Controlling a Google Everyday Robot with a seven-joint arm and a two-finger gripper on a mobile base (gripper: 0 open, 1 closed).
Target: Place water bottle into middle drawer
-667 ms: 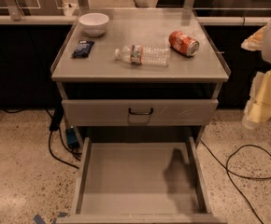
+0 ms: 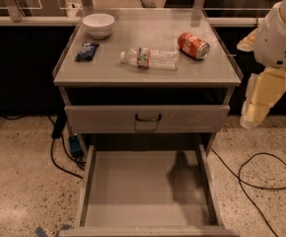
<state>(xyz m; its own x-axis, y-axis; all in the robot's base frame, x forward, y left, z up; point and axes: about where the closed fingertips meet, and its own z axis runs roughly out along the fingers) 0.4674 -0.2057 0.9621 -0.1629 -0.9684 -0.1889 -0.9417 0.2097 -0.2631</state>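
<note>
The water bottle (image 2: 150,58) lies on its side in the middle of the cabinet top, white cap pointing left. The middle drawer (image 2: 133,186) is pulled out wide below, its grey floor bare, with the arm's shadow on its right part. My gripper (image 2: 257,102) hangs at the right of the cabinet, cream-coloured and pointing down, higher than the cabinet top. It is apart from the bottle and holds nothing that I can see.
A red soda can (image 2: 193,45) lies right of the bottle. A white bowl (image 2: 98,24) and a dark blue packet (image 2: 87,51) sit on the left of the top. The upper drawer front (image 2: 148,118) is shut. Black cables (image 2: 261,174) lie on the floor either side.
The arm and gripper have shifted a little to the left, closer to the cabinet's right edge. The bottle and drawer have not moved.
</note>
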